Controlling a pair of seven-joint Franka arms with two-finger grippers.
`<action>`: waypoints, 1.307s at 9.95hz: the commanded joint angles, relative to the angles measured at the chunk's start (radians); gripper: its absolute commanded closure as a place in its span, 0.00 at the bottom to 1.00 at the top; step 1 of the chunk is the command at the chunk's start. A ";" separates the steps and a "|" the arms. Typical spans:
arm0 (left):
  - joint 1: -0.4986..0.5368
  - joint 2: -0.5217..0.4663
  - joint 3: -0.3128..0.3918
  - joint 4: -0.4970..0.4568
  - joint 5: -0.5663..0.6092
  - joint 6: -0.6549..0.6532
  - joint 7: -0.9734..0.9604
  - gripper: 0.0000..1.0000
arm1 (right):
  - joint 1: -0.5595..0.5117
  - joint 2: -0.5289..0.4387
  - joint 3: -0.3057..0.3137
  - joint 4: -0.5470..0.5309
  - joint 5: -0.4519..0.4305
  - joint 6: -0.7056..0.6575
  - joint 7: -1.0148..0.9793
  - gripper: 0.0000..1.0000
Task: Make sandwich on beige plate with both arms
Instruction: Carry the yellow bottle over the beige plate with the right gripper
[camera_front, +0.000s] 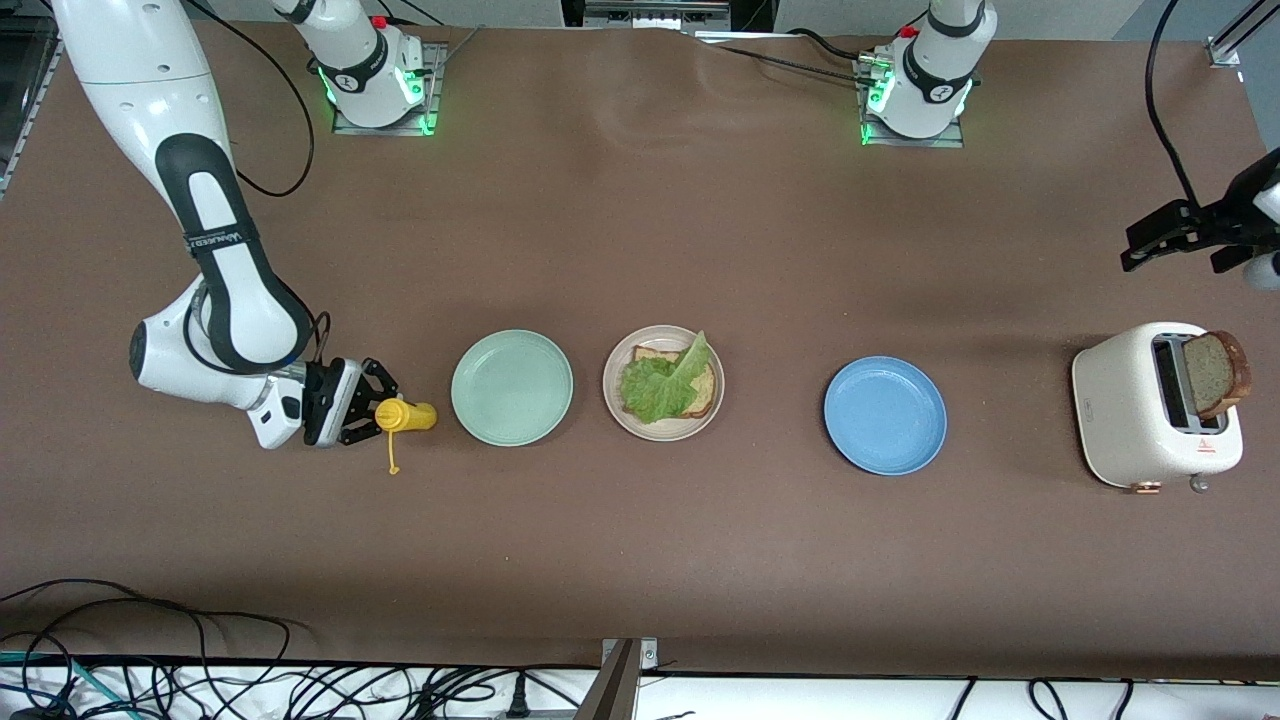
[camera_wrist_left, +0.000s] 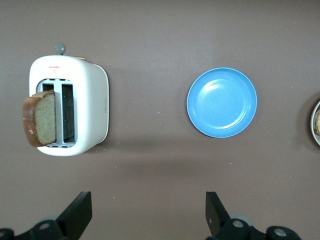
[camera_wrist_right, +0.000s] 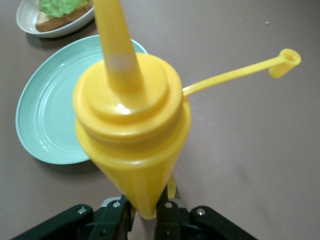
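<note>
The beige plate (camera_front: 663, 430) holds one slice of brown bread (camera_front: 703, 392) with a green lettuce leaf (camera_front: 662, 385) on it. A second slice of bread (camera_front: 1215, 372) sticks up from a slot of the white toaster (camera_front: 1130, 410) at the left arm's end. My right gripper (camera_front: 375, 410) is shut on a yellow squeeze bottle (camera_front: 405, 415) beside the mint-green plate, nozzle up. It grips the bottle's base in the right wrist view (camera_wrist_right: 145, 215). My left gripper (camera_front: 1175, 240) is open and empty, up over the table by the toaster; its open fingers (camera_wrist_left: 75, 215) show in the left wrist view.
The mint-green plate (camera_front: 511, 387) lies between the bottle and the beige plate. The blue plate (camera_front: 885, 415) lies between the beige plate and the toaster. The bottle's cap (camera_wrist_right: 285, 60) hangs loose on its tether. Cables run along the table's near edge.
</note>
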 joint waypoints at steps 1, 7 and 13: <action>0.032 0.005 -0.001 0.007 -0.047 -0.006 -0.006 0.00 | 0.011 -0.027 0.045 0.051 -0.159 -0.005 0.191 1.00; 0.023 0.017 -0.008 0.000 -0.065 -0.016 0.001 0.00 | 0.123 -0.091 0.143 0.137 -0.624 -0.069 0.905 1.00; 0.020 0.048 -0.035 0.011 -0.058 -0.011 -0.005 0.00 | 0.370 -0.033 0.136 0.325 -0.935 -0.353 1.458 1.00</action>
